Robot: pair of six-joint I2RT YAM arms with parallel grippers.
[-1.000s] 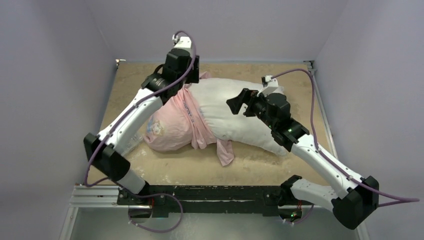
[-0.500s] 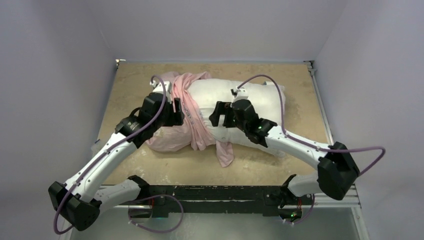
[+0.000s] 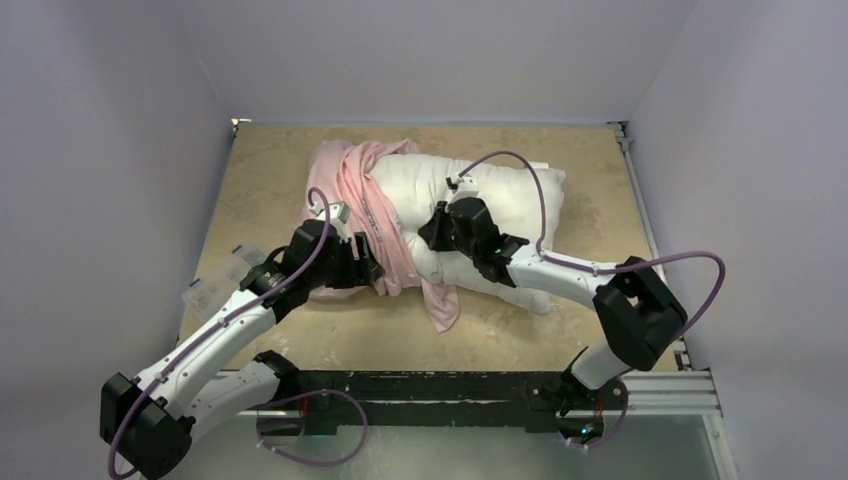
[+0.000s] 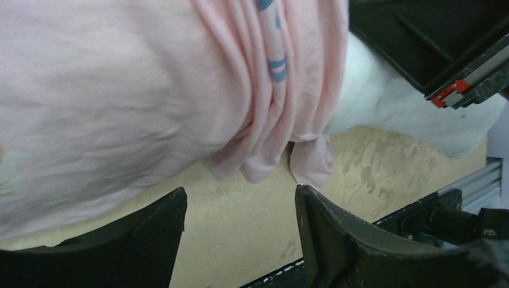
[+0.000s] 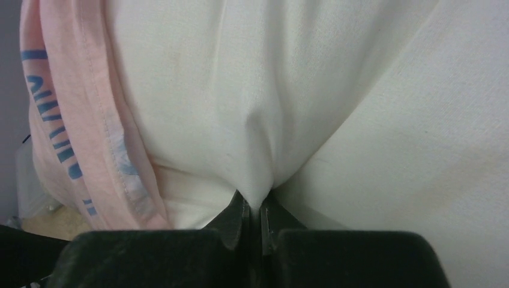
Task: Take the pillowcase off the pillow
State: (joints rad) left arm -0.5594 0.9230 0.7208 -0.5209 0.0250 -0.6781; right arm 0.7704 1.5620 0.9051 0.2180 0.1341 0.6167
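The white pillow [image 3: 500, 190] lies across the table, its left end still inside the pale pink pillowcase [image 3: 345, 175], which is bunched in folds with blue script showing. My right gripper [image 3: 432, 228] is shut, pinching a fold of the white pillow [image 5: 270, 90] fabric between its jaws [image 5: 255, 210], next to the pillowcase [image 5: 66, 120] hem. My left gripper [image 3: 365, 265] stands open at the near side of the pillowcase [image 4: 120, 90]. Only bare table shows between its fingers [image 4: 150, 240], and the pink folds hang just beyond the tips.
The tan table board [image 3: 560, 320] is walled at the left, back and right. A black and metal rail [image 3: 450, 385] with the arm bases runs along the near edge. The right gripper's black body [image 4: 432, 42] sits close beside the left one.
The left arm swung from the far side of the pillow round to its near side. The right gripper moved left along the pillow and shut on its fabric. The pillowcase end shifted toward the back.
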